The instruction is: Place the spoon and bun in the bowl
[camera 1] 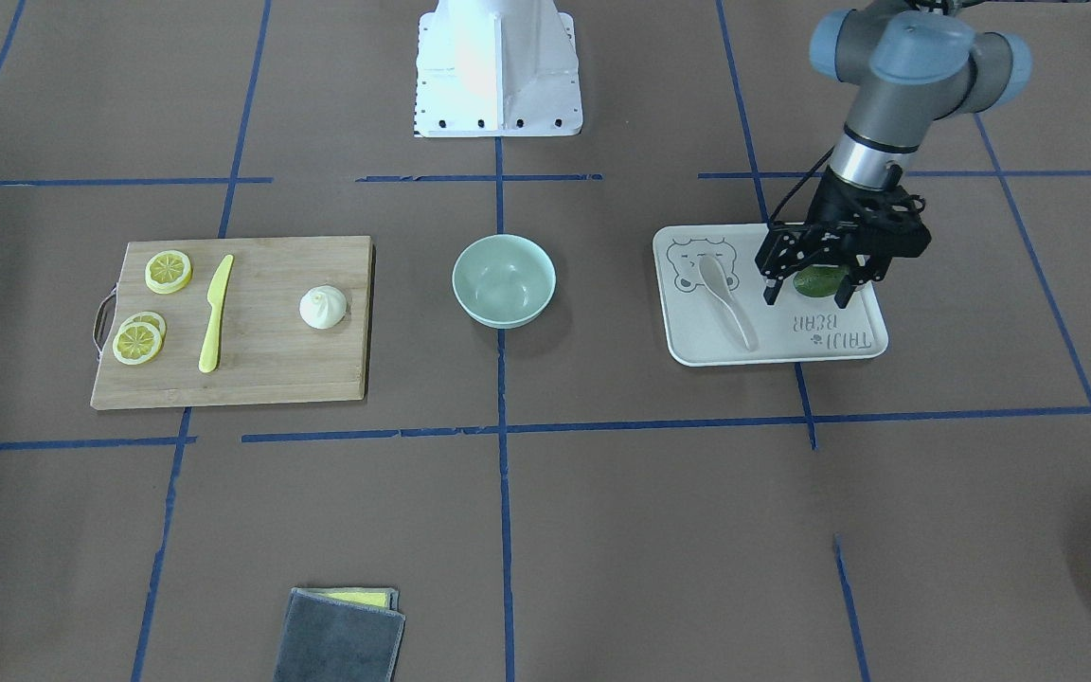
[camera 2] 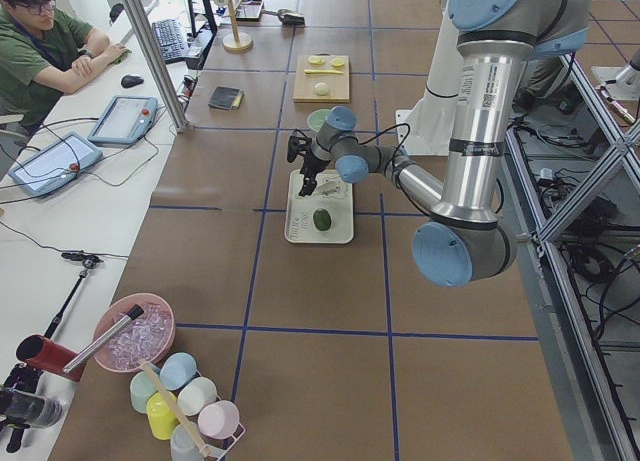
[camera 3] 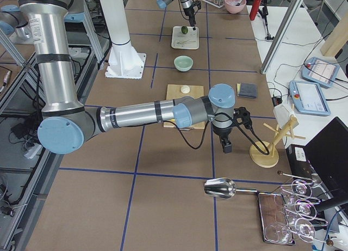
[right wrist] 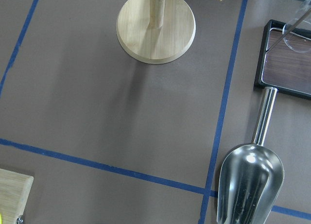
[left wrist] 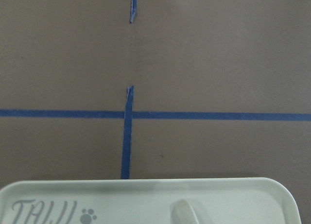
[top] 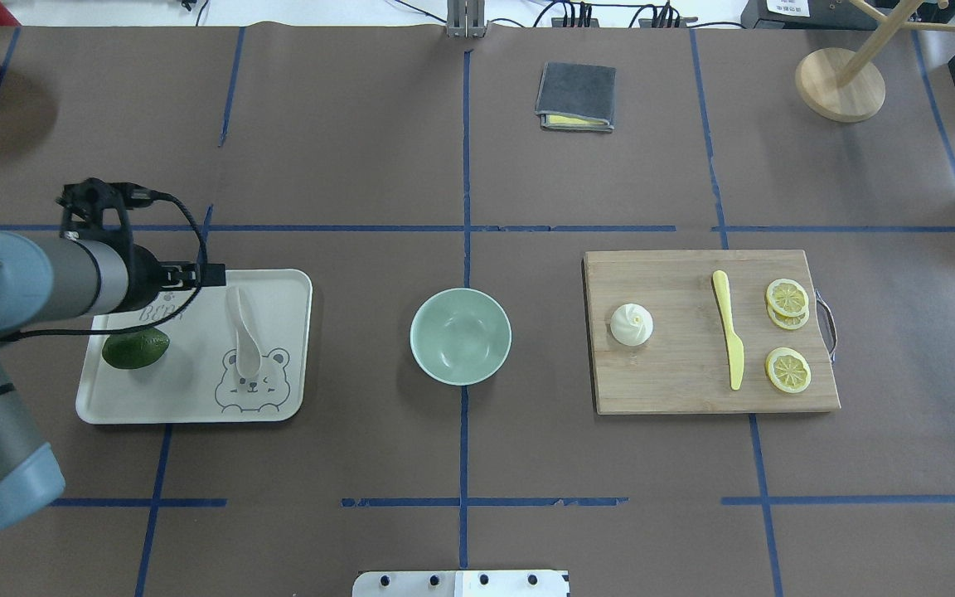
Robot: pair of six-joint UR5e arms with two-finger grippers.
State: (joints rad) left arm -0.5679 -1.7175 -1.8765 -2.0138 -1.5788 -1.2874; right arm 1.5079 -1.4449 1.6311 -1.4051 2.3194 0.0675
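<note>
The off-white spoon [camera 1: 724,294] lies on a white bear-print tray [camera 1: 849,346]; it also shows in the overhead view [top: 243,332]. The white pleated bun [camera 1: 323,308] sits on a wooden cutting board [camera 1: 271,369]. The empty mint-green bowl [camera 1: 504,280] stands between tray and board. My left gripper [camera 1: 809,296] is open and empty, pointing down over the tray, its fingers above and to one side of a dark green fruit [camera 1: 817,280], beside the spoon. My right gripper [camera 3: 225,145] shows only in the exterior right view, near a wooden stand; it is empty, but I cannot tell whether it is open or closed.
A yellow knife [camera 1: 215,313] and lemon slices [camera 1: 169,271] lie on the board. A folded grey cloth [camera 1: 339,637] lies at the operators' edge. A wooden stand base [right wrist: 155,27] and a metal scoop [right wrist: 250,185] are below the right wrist.
</note>
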